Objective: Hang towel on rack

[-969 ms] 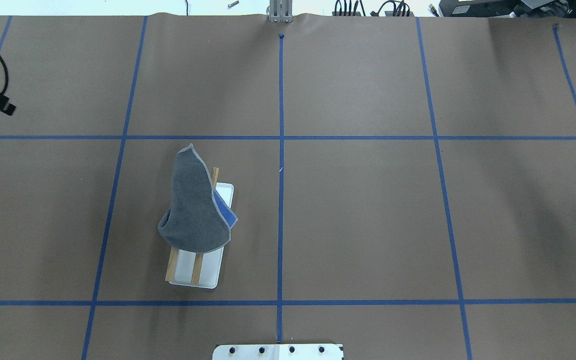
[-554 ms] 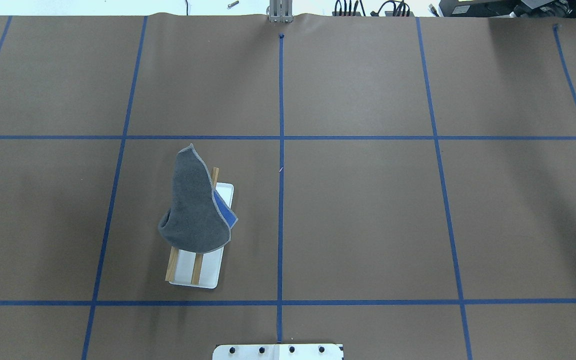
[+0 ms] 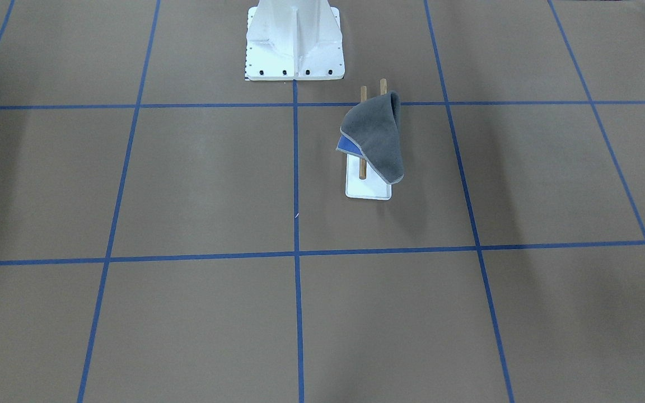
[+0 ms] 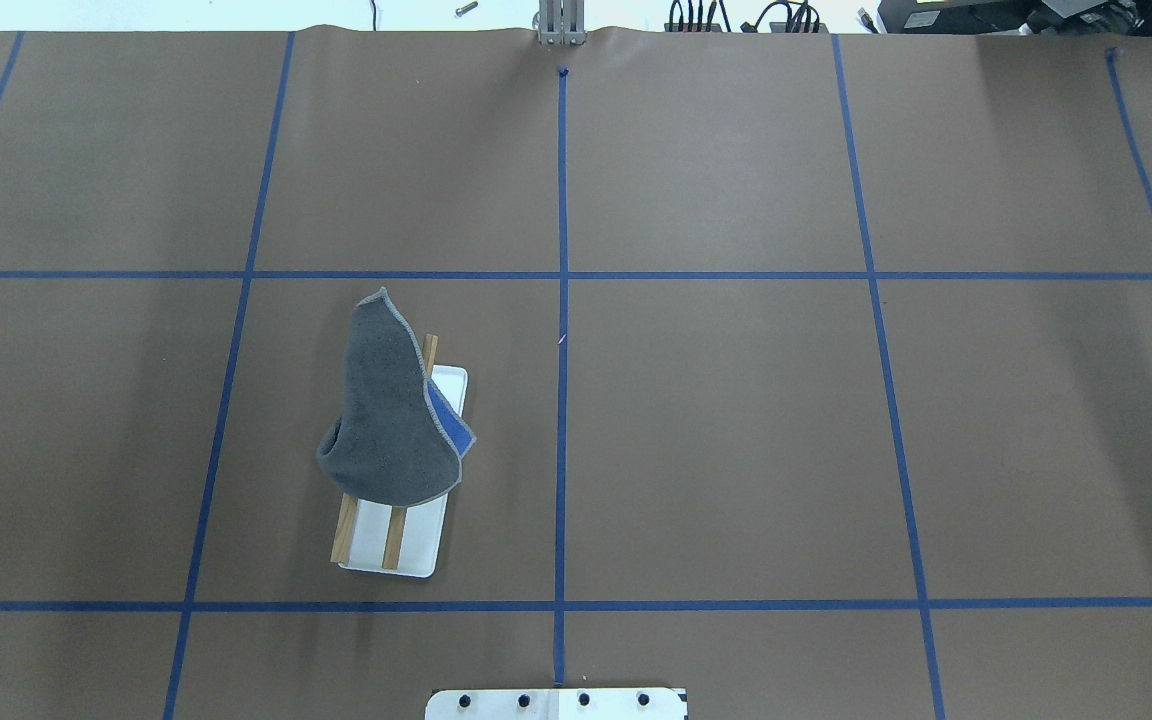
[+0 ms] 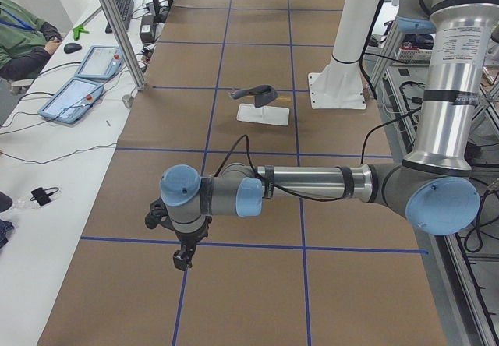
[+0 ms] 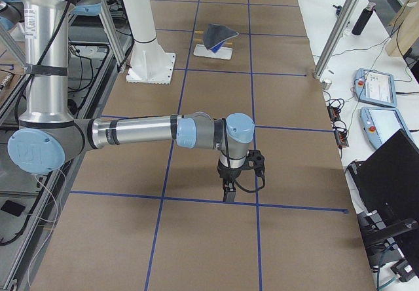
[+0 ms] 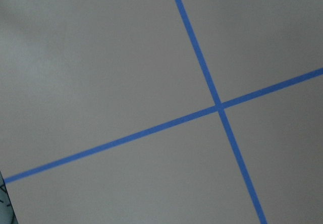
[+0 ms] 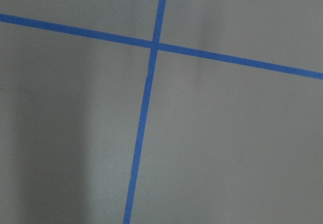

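Note:
The dark grey towel (image 4: 384,410) is draped over the rack's two wooden rods (image 4: 394,538), with its blue underside showing at one edge. The rack's white base (image 4: 418,548) stands on the brown table. Towel (image 3: 377,137) and rack base (image 3: 368,191) also show in the front view, left view (image 5: 257,93) and right view (image 6: 216,35). My left gripper (image 5: 183,259) hangs over the table's left end, far from the rack. My right gripper (image 6: 227,196) hangs over the right end. Both point down and show only in the side views, so I cannot tell whether they are open or shut.
The white arm pedestal (image 3: 294,39) stands near the rack, on the robot's side. Blue tape lines cross the brown table. Side benches hold tablets (image 5: 74,100) and a pendant (image 6: 374,84). A seated person (image 5: 23,42) is at the left bench.
One second ago both gripper tips showed at the overhead view's left and right edges. They have since moved out of that view. Towel and rack have not moved.

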